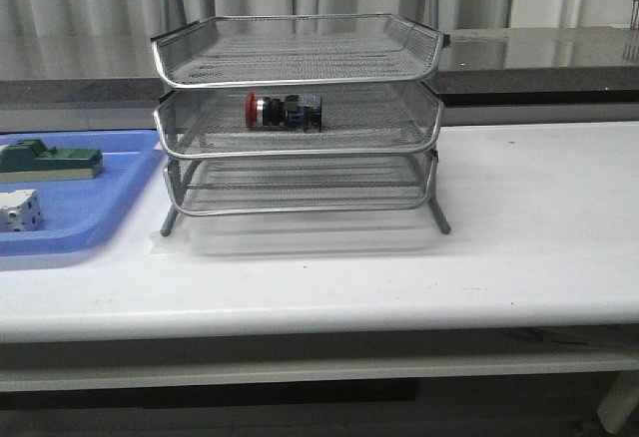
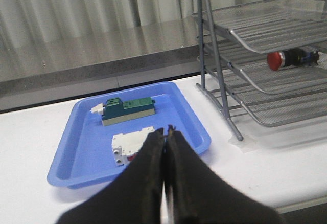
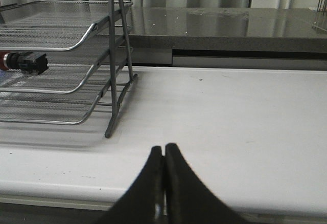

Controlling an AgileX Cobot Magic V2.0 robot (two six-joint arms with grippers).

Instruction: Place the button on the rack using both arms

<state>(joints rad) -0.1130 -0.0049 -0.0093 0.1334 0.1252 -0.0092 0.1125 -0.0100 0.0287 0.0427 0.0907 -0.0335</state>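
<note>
Left gripper, right gripper: jaws pressed together, empty | button lying in rack middle tier, tray at 9 o'clock | placement looks done; hold clear, avoid nudging rack.

Soft, even light is filling all views; the rack is casting a faint shadow, and the dark counter is glinting.

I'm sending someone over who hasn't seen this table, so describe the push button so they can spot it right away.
Find the three-tier silver mesh rack standing in the middle of the white table. The button lies on its side in the middle tier, the only item in the rack. Its red mushroom head and dark body set it apart from the green block and white cube in the blue tray alongside.
</note>
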